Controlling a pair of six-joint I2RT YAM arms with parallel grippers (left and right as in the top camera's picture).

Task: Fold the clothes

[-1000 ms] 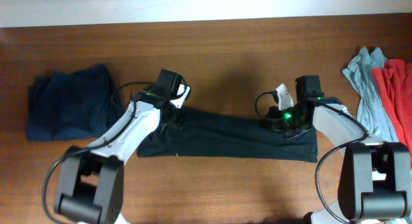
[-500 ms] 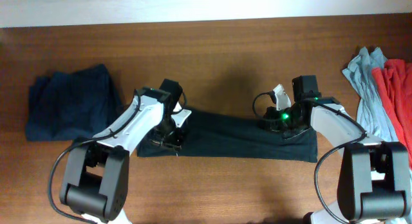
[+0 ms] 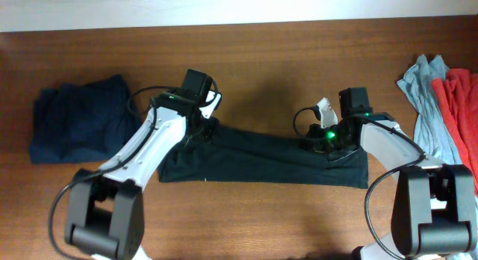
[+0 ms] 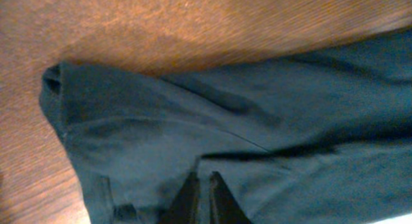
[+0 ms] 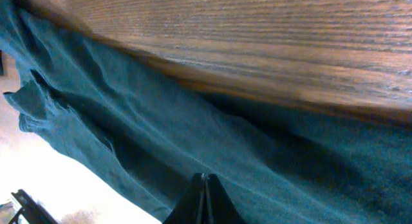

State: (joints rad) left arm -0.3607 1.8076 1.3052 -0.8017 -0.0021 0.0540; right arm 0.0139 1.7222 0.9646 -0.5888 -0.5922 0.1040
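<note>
Left jaws, nearly together, hover above the shirt's left end. Right jaws, tight together, pinch its upper right edge. The shirt lies as a long dark strip across the bench. Far left lies a navy cloth; far right, a grey-blue cloth touching a red cloth.

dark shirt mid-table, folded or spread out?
Partly folded: the dark shirt lies as a long narrow band, and the left wrist view shows one layer lapped over another. No crosswise fold yet.
</note>
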